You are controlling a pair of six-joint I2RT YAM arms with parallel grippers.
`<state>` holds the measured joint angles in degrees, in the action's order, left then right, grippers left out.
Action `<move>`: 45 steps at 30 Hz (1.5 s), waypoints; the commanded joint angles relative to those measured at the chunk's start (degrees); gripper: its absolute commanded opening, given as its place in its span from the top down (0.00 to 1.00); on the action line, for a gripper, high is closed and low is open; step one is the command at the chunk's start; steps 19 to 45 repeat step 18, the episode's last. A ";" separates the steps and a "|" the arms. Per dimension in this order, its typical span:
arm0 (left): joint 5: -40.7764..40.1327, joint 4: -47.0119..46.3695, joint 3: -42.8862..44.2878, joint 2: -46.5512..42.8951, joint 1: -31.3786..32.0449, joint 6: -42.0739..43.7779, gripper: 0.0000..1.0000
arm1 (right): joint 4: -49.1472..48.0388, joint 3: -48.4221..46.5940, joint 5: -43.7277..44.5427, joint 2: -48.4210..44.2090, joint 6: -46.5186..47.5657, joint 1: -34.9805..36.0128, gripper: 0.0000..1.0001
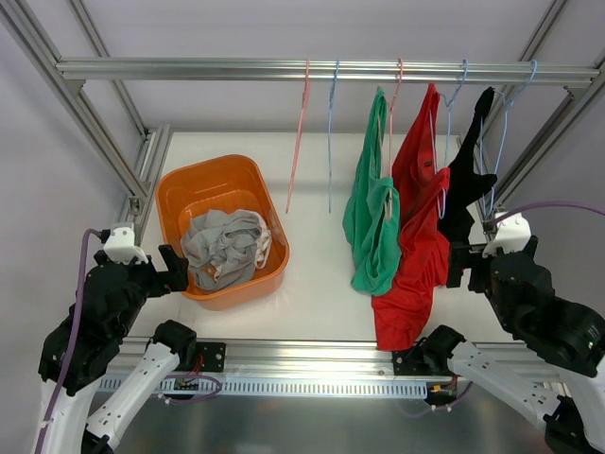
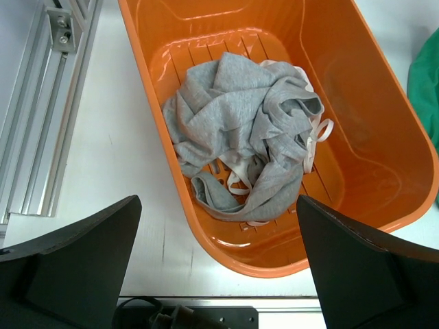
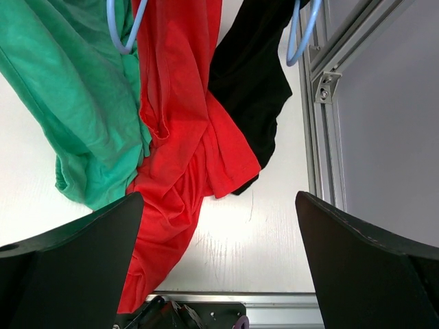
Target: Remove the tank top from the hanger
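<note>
Three tank tops hang on hangers from the top rail: a green one (image 1: 373, 213), a red one (image 1: 416, 246) and a black one (image 1: 466, 180). They also show in the right wrist view: green (image 3: 75, 103), red (image 3: 182, 137), black (image 3: 250, 89), with blue hanger loops (image 3: 120, 31). My right gripper (image 1: 461, 264) is open and empty, just right of the red top's lower part; its jaws stand wide in the right wrist view (image 3: 219, 274). My left gripper (image 1: 178, 268) is open and empty at the near left rim of the orange basin (image 1: 170, 194), with its jaws wide in the left wrist view (image 2: 219, 274).
The orange basin (image 2: 357, 103) holds a crumpled grey garment (image 2: 240, 123) with white straps. Two bare hangers, pink (image 1: 298, 142) and blue (image 1: 331, 132), hang left of the green top. Aluminium frame posts (image 3: 322, 116) stand at the table's right and left (image 2: 41, 103) edges.
</note>
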<state>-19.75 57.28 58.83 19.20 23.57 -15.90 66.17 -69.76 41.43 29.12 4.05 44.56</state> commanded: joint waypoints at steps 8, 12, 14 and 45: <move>0.24 -2.70 -1.61 -1.45 -0.11 -0.27 0.01 | -5.17 2.08 1.81 2.87 -1.68 0.18 0.00; 0.06 -2.78 -1.79 -1.27 -0.19 -0.27 0.01 | -5.88 2.61 1.72 3.04 -1.94 0.18 0.01; 0.24 -2.87 -1.79 -1.18 -0.11 -0.27 0.01 | -6.32 2.87 1.55 3.04 -2.03 0.27 0.00; 0.24 -3.14 -1.87 -1.01 -0.11 -0.18 0.01 | -6.58 3.49 1.46 3.13 -2.21 0.27 0.01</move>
